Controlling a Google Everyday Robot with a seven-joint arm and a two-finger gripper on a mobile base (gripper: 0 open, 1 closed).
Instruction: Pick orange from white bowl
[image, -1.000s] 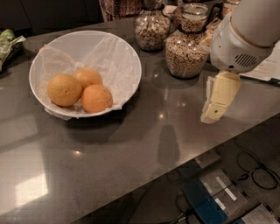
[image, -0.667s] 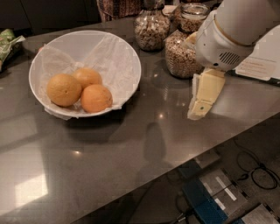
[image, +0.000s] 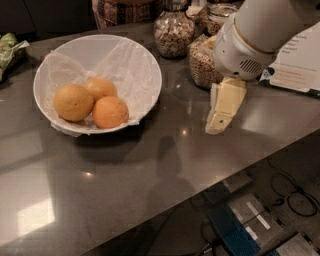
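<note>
The white bowl (image: 142, 70), lined with crinkled white paper, stands on the dark counter at the left. Three oranges lie in its front left part. The orange (image: 73, 102), the largest, dull yellowish one, is at the left. A deeper reddish-orange one (image: 110, 112) lies to its right and a smaller one (image: 100, 88) behind them. My gripper (image: 218, 126) hangs from the white arm (image: 255, 35) over the counter, to the right of the bowl and apart from it. It points down and holds nothing that I can see.
Glass jars of grain (image: 173, 32) stand behind the gripper at the back, one (image: 202, 65) right beside the arm. A printed paper (image: 300, 60) lies at the right. A green packet (image: 10, 47) is at the far left. The counter's front edge (image: 200, 190) runs diagonally, with cables and boxes on the floor below.
The arm and gripper have moved left along the counter, closer to the bowl. The bowl and oranges have not moved.
</note>
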